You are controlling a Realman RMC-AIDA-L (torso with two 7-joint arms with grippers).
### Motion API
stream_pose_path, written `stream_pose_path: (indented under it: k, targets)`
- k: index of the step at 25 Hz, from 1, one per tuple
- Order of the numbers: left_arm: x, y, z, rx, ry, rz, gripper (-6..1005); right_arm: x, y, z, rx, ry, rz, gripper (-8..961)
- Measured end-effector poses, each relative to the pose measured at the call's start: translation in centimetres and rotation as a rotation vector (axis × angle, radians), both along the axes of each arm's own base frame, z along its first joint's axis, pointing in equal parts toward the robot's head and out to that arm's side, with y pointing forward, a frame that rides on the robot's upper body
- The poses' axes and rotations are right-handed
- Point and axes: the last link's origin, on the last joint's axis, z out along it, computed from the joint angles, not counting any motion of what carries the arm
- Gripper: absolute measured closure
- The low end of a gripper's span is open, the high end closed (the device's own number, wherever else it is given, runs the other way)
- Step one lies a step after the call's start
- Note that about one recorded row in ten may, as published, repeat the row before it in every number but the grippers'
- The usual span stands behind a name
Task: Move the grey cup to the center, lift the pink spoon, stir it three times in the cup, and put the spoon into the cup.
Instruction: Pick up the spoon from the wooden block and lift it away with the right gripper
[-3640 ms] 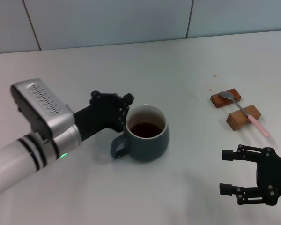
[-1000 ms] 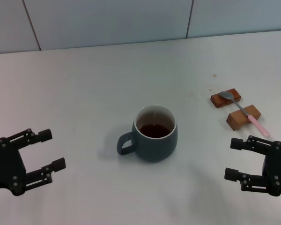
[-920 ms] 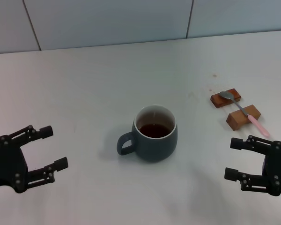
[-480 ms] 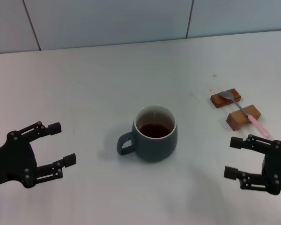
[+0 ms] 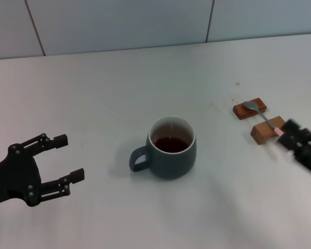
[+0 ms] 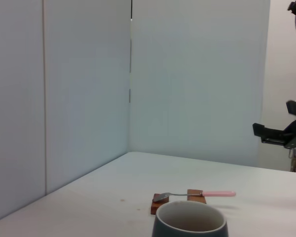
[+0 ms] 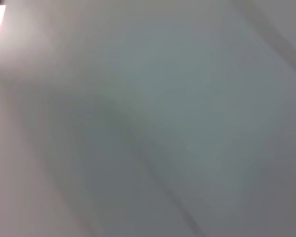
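The grey cup (image 5: 171, 148) stands upright mid-table with dark liquid inside and its handle toward my left side; its rim also shows in the left wrist view (image 6: 190, 222). The pink spoon (image 5: 260, 114) lies across two small wooden blocks at the right, its pink handle (image 6: 214, 194) pointing toward my right gripper (image 5: 296, 141). That gripper is blurred in motion just beside the handle's end, covering part of it. In the left wrist view its fingers (image 6: 269, 134) stand apart. My left gripper (image 5: 70, 157) hangs open, with nothing in it, well to the left of the cup.
Two brown wooden blocks (image 5: 250, 109) (image 5: 264, 130) carry the spoon near the right edge. A tiled wall (image 5: 145, 21) runs along the table's far side. The right wrist view is a grey smear with nothing to make out.
My right gripper has swung up and forward from the near right to the spoon's handle end. The left gripper, which had drawn back from the cup, now holds still. The cup is unmoved.
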Motion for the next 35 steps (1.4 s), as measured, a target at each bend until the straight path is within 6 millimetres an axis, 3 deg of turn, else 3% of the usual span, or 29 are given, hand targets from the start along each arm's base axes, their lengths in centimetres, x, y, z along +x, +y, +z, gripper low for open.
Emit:
stream_pose_path:
  k: [3, 8, 13, 20, 35]
  targets:
    - [-0.1, 0.0, 0.2, 0.009, 0.000, 0.006, 167, 0.8, -0.8, 0.5, -0.018, 0.245, -0.160, 128]
    - [-0.3, 0.1, 0.5, 0.019, 0.006, 0.008, 167, 2.3, -0.9, 1.4, -0.079, 0.491, -0.314, 128]
    - [-0.5, 0.1, 0.8, 0.035, 0.007, 0.016, 167, 4.2, -1.0, 0.8, -0.164, 0.631, -0.485, 127]
    - [-0.6, 0.0, 0.7, 0.033, 0.001, 0.020, 167, 5.4, -1.3, -0.2, -0.204, 0.699, -0.603, 127]
    - [-0.4, 0.1, 0.8, 0.046, -0.013, 0.021, 167, 6.5, -0.1, -1.8, -0.292, 0.628, -0.725, 127]
